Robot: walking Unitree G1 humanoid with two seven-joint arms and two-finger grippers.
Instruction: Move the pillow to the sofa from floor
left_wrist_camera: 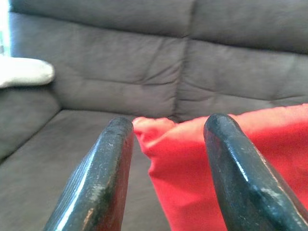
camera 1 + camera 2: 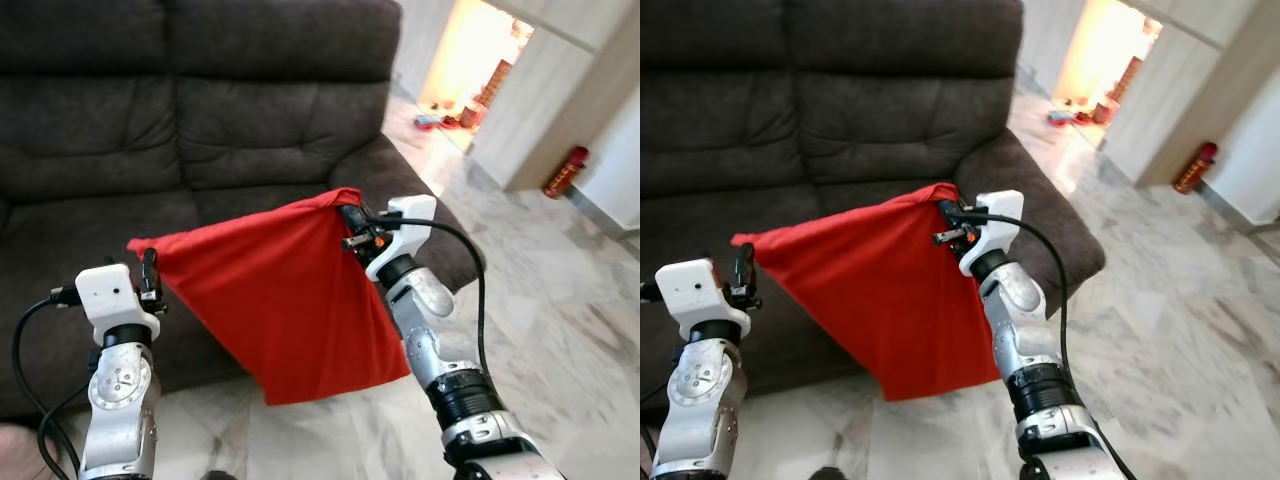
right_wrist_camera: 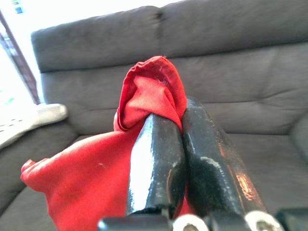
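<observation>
I am in the carrying step: the red pillow point(image 2: 285, 305) hangs off the floor in front of the sofa point(image 2: 200, 130), its top edge level with the seat cushion and its lower corner dangling near the sofa's base. My right tool point(image 2: 350, 222) is clamped tight on the pillow's upper corner nearest the sofa's armrest. My left tool point(image 2: 150, 268) stands narrowly parted beside the opposite corner, which lies between its fingers point(image 1: 103, 178) without being pinched. Next, I judge, I must lift the pillow over the seat's front edge, then let go.
</observation>
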